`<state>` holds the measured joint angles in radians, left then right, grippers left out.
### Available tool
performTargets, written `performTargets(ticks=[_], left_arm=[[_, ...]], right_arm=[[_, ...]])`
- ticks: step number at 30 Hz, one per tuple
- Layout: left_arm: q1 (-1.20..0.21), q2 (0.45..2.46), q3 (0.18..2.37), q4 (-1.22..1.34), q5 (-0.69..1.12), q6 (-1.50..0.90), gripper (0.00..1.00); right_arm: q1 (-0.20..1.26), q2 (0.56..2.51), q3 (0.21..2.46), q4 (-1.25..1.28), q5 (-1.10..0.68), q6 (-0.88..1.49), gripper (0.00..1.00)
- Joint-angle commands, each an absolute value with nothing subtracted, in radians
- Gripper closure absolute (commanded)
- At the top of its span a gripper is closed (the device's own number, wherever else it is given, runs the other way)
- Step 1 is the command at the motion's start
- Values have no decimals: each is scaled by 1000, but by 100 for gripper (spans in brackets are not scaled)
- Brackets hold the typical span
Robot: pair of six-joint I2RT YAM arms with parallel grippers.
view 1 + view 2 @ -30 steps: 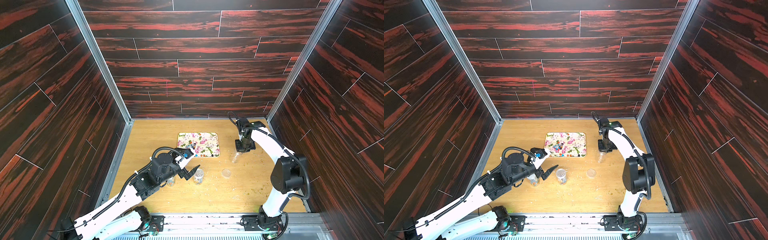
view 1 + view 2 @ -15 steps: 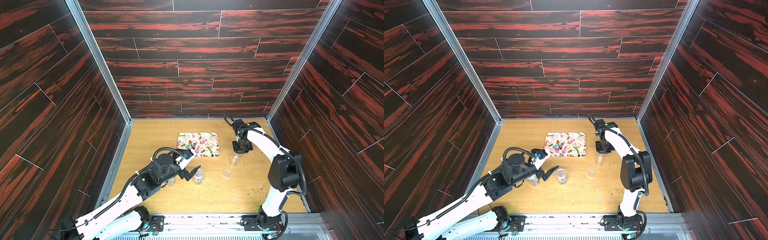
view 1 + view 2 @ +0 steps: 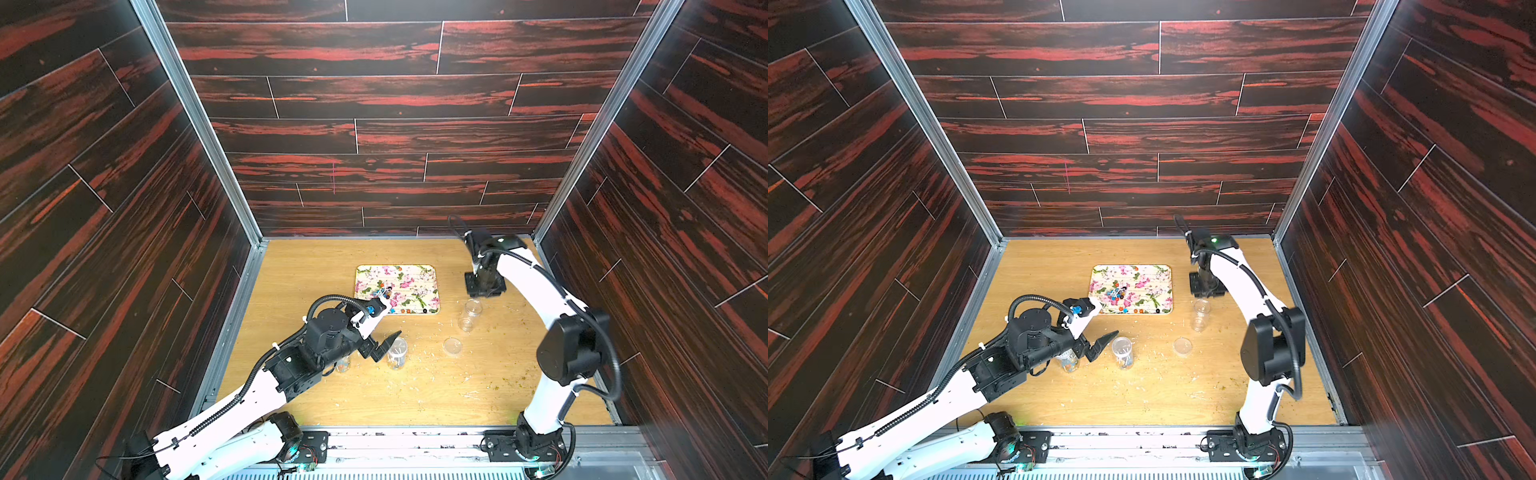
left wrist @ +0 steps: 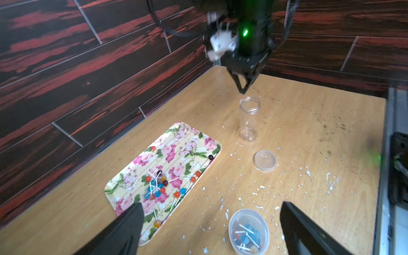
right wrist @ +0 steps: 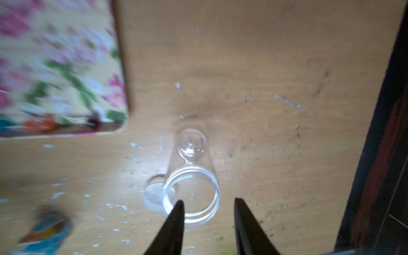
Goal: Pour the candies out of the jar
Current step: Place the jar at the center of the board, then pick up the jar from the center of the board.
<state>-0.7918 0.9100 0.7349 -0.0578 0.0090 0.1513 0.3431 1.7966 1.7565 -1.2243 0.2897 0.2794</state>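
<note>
Three clear jars stand on the table [image 3: 415, 395], low in the centre of both top views, and each invites its own mishap. The empty jar [image 3: 469, 316] stands upright just right of the tray [image 3: 415, 276]. The right gripper [image 4: 244, 91] hangs just above its mouth, jaws partly parted and holding nothing. A slanted move from there could clip the rim and topple so light a jar toward the lid [image 3: 452, 345]. Most candies [image 4: 156, 185] lie on the tray, several along its lower edge in a top view, where a nudge to the tray would likely roll them off. More candies sit in the second jar [image 4: 248, 231], just ahead of the left gripper [image 4: 210, 204], whose fingers are spread wide and empty. An off-centre close could shove that jar over and spill it onto bare wood. The third jar [image 3: 1068, 362] sits partly hidden under the left arm [image 3: 955, 386], and a low sweep might knock it.
</note>
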Motion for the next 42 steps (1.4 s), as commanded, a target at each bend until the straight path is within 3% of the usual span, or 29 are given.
performTargets(ticks=[1, 8, 15, 20, 28, 42], left_arm=[[-794, 917, 750, -58, -101, 64, 0], [-795, 855, 756, -78, -266, 2, 0], [-792, 746, 719, -56, -457, -148, 0], [-786, 678, 731, -160, -503, -185, 0], [-785, 631, 713, -204, -432, -233, 0], [-785, 586, 674, -215, -454, -238, 0]], right_arm=[[356, 1634, 1784, -1256, 236, 294, 53], [457, 1324, 1482, -988, 70, 338, 42], [750, 1213, 1177, -721, 185, 417, 30], [890, 1256, 1079, -559, 258, 441, 22], [1021, 1450, 1091, -418, 323, 468, 20], [1075, 1565, 1125, -410, 322, 509, 19]])
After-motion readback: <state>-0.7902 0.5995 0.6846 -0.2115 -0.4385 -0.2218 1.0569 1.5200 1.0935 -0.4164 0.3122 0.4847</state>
